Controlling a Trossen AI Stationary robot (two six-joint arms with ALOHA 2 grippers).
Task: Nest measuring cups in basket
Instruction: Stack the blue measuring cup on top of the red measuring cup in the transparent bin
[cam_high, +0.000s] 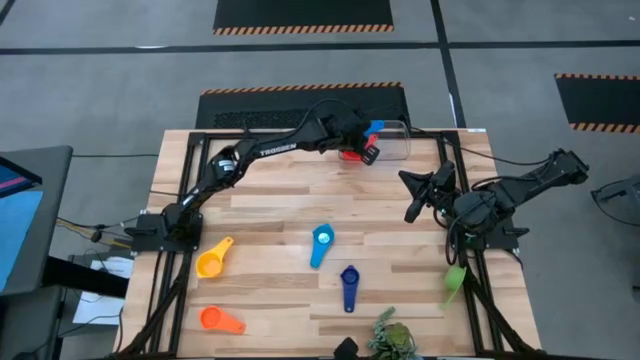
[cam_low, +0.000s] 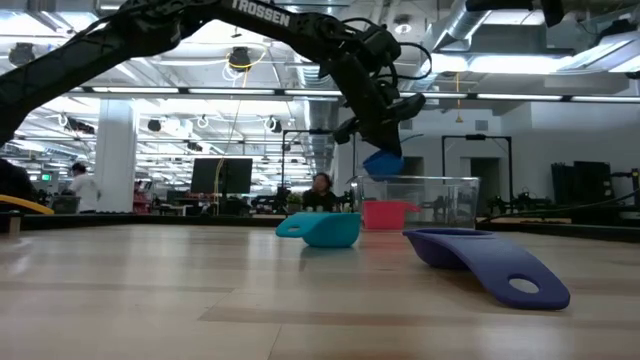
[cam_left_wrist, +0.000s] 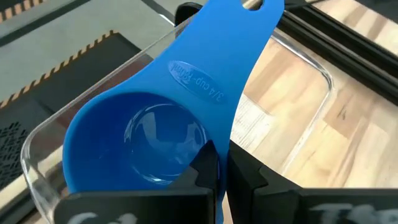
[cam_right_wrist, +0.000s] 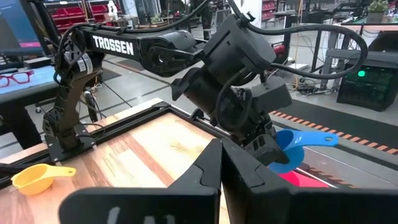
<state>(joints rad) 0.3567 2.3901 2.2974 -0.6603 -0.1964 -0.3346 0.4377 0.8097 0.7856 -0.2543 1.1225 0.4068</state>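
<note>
Pale wood-plank tabletop (cam_high: 300, 215), smooth and lightly grained, framed by black rails, sitting on a grey floor crossed with black mats edged in orange-and-black hazard stripes. Level across the surface, the room behind is a wide workshop hall: strip lights, exposed ducts, monitors, a seated person far back.

Over at the far edge, the left claw (cam_high: 368, 140) is pinched tight on the rim of a bright blue glossy plastic measuring cup (cam_left_wrist: 155, 118), round-bowled with a flat tapering handle, hanging it just above the clear, rounded-corner plastic basket (cam_high: 400, 142). Inside that bin sits a red plastic cup (cam_low: 385, 213), seen through the transparent wall.

Scattered on the planks: a light blue scoop (cam_high: 321, 241) near the middle, a dark blue scoop (cam_high: 349, 285) just nearer of it, its handle pierced by a hole. To the left, a yellow scoop (cam_high: 212, 259), and nearer still an orange scoop (cam_high: 219, 320). On the right rail, a green scoop (cam_high: 455, 280). At the near edge, a leafy green plant-like clump (cam_high: 392, 337).

The right claw (cam_high: 420, 192) waits at the right side, its dark fingers closed together, holding nothing, well apart from the basket.
</note>
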